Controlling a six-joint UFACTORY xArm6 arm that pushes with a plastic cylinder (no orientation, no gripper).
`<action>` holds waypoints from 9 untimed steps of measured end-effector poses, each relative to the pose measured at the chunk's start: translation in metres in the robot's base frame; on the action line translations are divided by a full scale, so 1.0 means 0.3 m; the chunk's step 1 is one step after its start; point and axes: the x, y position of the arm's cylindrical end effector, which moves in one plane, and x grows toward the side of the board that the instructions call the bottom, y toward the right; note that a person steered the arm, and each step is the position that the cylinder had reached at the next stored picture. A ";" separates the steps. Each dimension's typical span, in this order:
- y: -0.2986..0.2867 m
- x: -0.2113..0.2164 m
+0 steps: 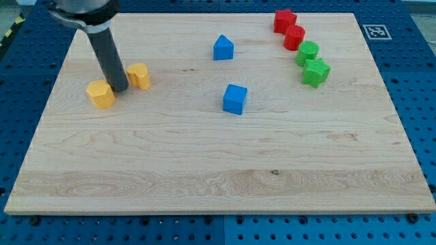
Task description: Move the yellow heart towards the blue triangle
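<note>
The yellow heart [139, 75] lies at the view's left on the wooden board. The blue triangle [223, 48] sits near the view's top centre, well to the heart's right. My tip [119, 89] stands just left of the heart, touching or nearly touching its left side. A yellow block of hexagon-like shape [101, 94] lies just left of the tip, so the tip is between the two yellow blocks. The rod rises toward the view's top left.
A blue cube [235, 99] lies mid-board below the triangle. At the top right stand a red star [284, 20], a red rounded block [294, 37], a green rounded block [307, 52] and a green star [316, 71]. The board's left edge [42, 116] is near.
</note>
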 end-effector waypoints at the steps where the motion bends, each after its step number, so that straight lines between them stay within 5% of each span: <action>1: 0.052 -0.013; 9: 0.111 -0.196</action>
